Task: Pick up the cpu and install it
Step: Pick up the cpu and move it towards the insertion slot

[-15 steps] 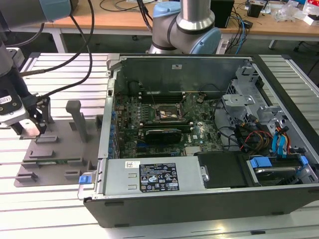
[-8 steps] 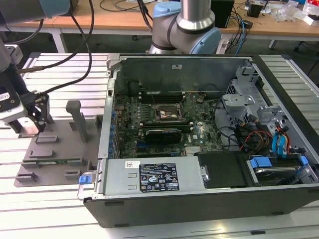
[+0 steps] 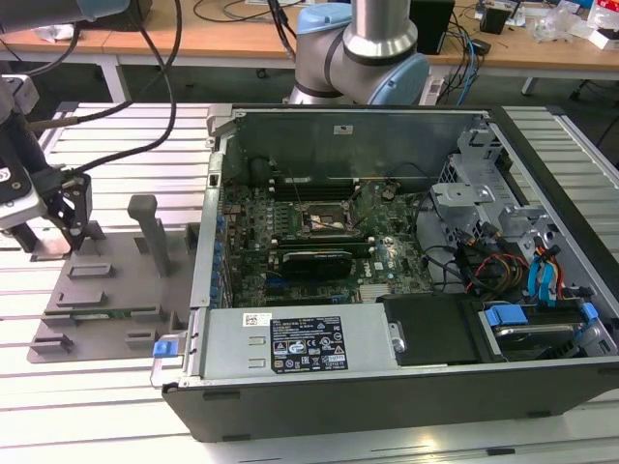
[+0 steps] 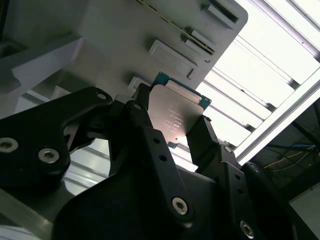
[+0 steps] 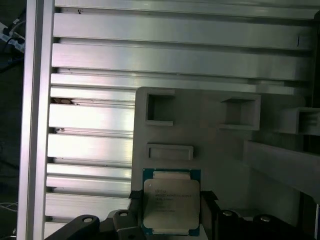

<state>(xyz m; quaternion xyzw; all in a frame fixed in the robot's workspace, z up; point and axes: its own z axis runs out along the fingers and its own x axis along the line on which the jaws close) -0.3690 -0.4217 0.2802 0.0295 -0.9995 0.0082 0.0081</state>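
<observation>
Though the cpu (image 5: 171,202) is already taken between the jaws, it is far from where it must go. In both wrist views its silvery top faces up over the grey plastic tray (image 5: 220,150). A black finger (image 4: 202,137) presses one edge and its mate presses the opposite edge, so the jaws look clamped on the chip. I cannot tell whether it has left the tray's surface.

In the exterior view the gripper (image 3: 53,237) hangs over that tray at the exterior view's left, on the slatted aluminium table (image 3: 116,135). The open computer case (image 3: 387,387) lies well apart to the exterior view's right. The black socket frame (image 3: 324,220) on its motherboard holds no chip. I judge the pick-up about done, with carrying and seating not yet done.
</observation>
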